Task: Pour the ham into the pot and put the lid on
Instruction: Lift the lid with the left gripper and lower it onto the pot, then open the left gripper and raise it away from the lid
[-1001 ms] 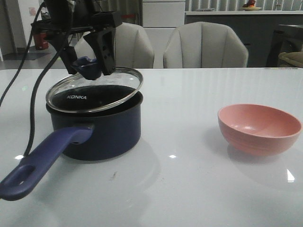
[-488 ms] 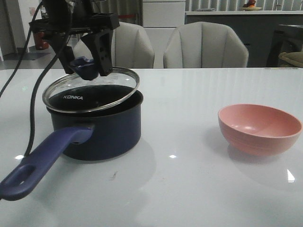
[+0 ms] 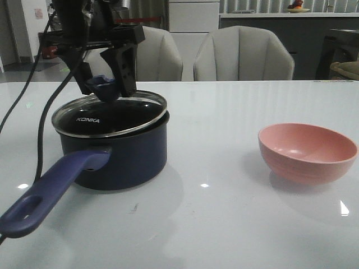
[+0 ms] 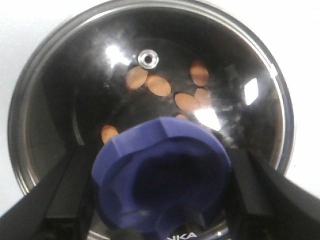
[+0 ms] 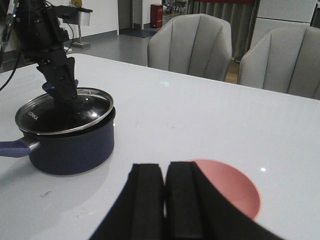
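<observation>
Several ham (image 4: pixel 159 85) chunks sit in the pot (image 3: pixel 115 151); left gripper (image 3: pixel 106 84) clamps the lid (image 3: pixel 109 115) knob, lid tilted on the rim, so level it before letting go; right gripper (image 5: pixel 165 200) closed, idle.

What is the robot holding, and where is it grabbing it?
The left gripper holds the lid by its blue knob. The right gripper holds nothing.

We see a dining or showroom-like room, not a workshop: a glossy white table (image 3: pixel 235 213) with two padded grey chairs (image 3: pixel 244 53) drawn up behind it, a dark counter (image 3: pixel 269 25) along the back wall, and cookware on the table, a saucepan (image 3: pixel 115 151) and a pink bowl (image 3: pixel 307 152).
</observation>
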